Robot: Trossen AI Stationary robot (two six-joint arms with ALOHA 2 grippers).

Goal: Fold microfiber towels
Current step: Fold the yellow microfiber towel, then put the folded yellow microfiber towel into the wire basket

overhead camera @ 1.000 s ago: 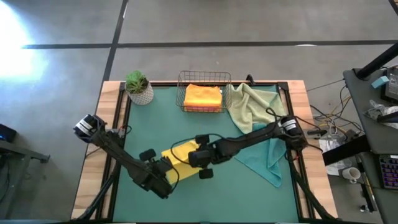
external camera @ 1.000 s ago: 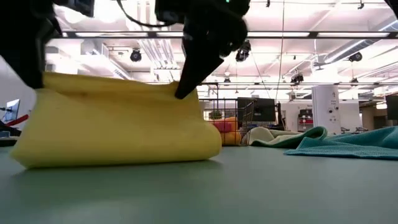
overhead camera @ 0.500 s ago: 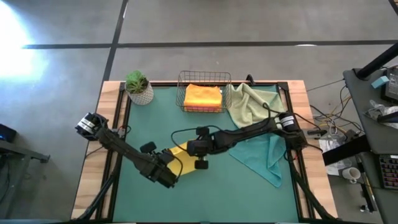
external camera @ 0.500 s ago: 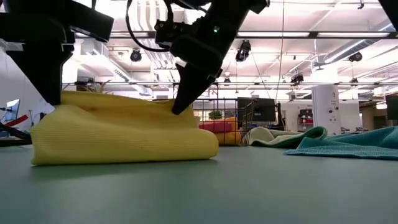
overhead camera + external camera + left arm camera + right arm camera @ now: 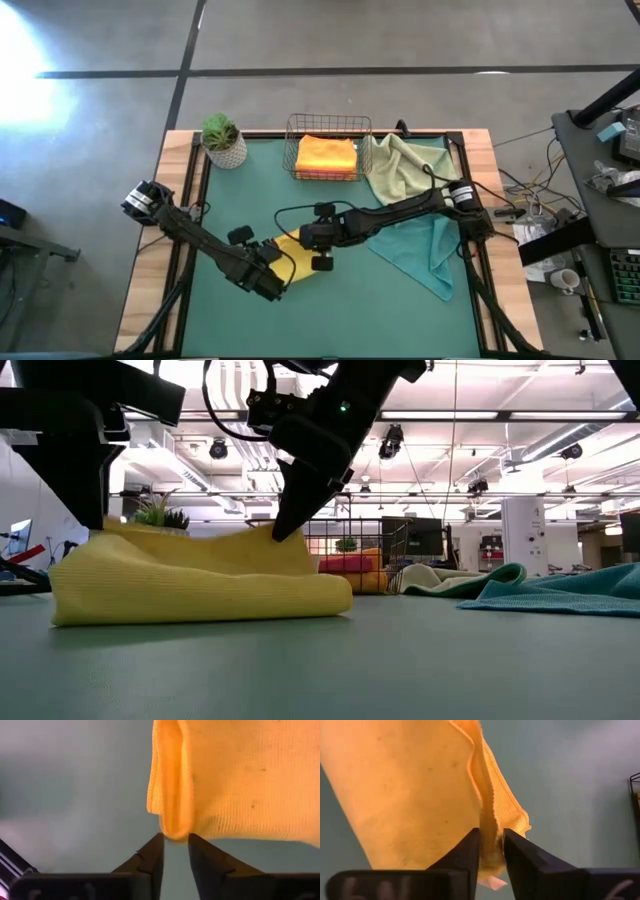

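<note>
In the high view, a folded yellow towel [image 5: 291, 257] is seen lying on the green mat [image 5: 400, 300] of the bench [image 5: 150, 300], near the middle of its front half. The left gripper [image 5: 275, 284] is placed at the towel's near left edge, and the right gripper [image 5: 318, 247] at its right edge. An orange towel [image 5: 326, 154] is seen inside a wire basket [image 5: 329, 124] at the back of the mat, with a potted plant [image 5: 223, 140] to its left. A sage towel [image 5: 405, 168] is crumpled just right of the basket, and a teal towel [image 5: 425, 250] is spread in front of it, partly covered by the right arm. In the low view, the yellow towel [image 5: 195, 580] is seen resting on the mat [image 5: 400, 670] as a flat, doubled bundle, its upper layer sagging in the middle between two raised corners. A dark gripper is noted above each raised corner. The basket [image 5: 365, 555], the sage towel [image 5: 450, 575] and the teal towel [image 5: 570, 590] are visible behind. In the left wrist view, the fingers [image 5: 150, 857] of the left gripper [image 5: 175, 851] are seen slightly apart, with the folded corner of the yellow towel [image 5: 240, 775] just at their tips; a grip cannot be confirmed. In the right wrist view, the fingers [image 5: 517, 857] of the right gripper [image 5: 491, 847] are seen slightly apart with the edge of the yellow towel [image 5: 400, 795] lying between them; whether it is clamped cannot be told.
</note>
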